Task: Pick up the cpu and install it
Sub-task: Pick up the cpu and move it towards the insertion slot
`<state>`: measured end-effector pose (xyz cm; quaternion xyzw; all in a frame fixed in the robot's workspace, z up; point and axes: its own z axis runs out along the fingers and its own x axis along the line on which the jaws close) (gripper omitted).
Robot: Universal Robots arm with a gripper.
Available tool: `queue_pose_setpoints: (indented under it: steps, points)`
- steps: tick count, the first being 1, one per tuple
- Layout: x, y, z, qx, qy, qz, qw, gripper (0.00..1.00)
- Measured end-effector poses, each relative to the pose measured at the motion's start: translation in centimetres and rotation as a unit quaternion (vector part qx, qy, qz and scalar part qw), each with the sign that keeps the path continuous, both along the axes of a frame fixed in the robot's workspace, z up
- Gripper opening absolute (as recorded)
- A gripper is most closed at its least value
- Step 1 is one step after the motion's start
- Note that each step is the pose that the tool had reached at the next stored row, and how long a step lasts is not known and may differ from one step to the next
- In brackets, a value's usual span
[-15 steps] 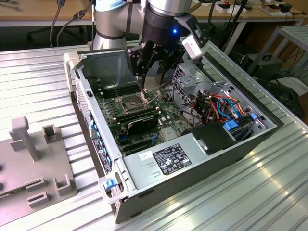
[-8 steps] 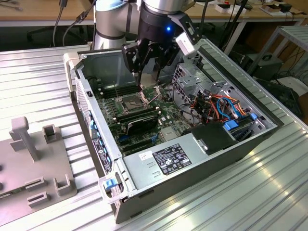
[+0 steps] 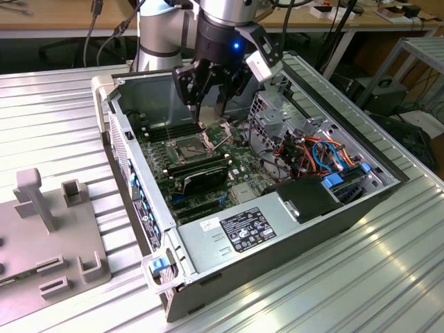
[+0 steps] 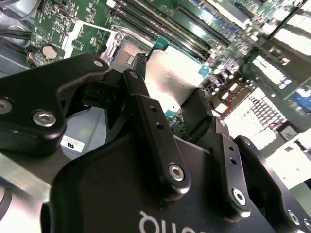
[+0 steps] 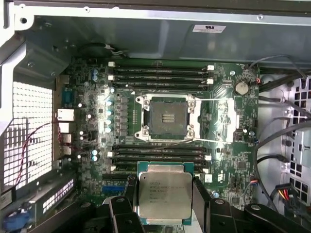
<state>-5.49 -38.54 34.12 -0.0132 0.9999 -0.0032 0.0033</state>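
Observation:
The cpu (image 5: 164,194) is a flat square chip with a dull grey top, and my gripper (image 5: 163,196) is shut on its two opposite edges. It also appears in the second wrist view as the cpu (image 4: 171,75), held between the black fingers (image 4: 146,116). The motherboard's square socket (image 5: 167,118) lies uncovered, its metal frame swung up, a short way from the held chip. In the exterior view my gripper (image 3: 210,104) hangs inside the open computer case, above and slightly behind the socket (image 3: 189,147).
Long black memory slots (image 5: 160,74) run along both sides of the socket. Bundled cables (image 3: 316,149) and drive bays fill the case at the exterior view's right. The power supply (image 3: 243,232) sits at the near end. A grey fixture (image 3: 48,229) stands on the ribbed table.

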Motion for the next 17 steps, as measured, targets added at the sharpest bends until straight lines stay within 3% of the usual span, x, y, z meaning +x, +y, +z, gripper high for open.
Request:
queue_pose_setpoints:
  steps: [5,7,17]
  points:
    - [0.23,0.84,-0.96,0.0000,0.0000,0.000,1.00000,0.55]
    - [0.39,1.43,-1.35,-0.0001,0.0000,0.000,1.00000,0.55]
    - [0.41,1.59,-1.54,-0.0001,0.0000,0.000,1.00000,0.55]
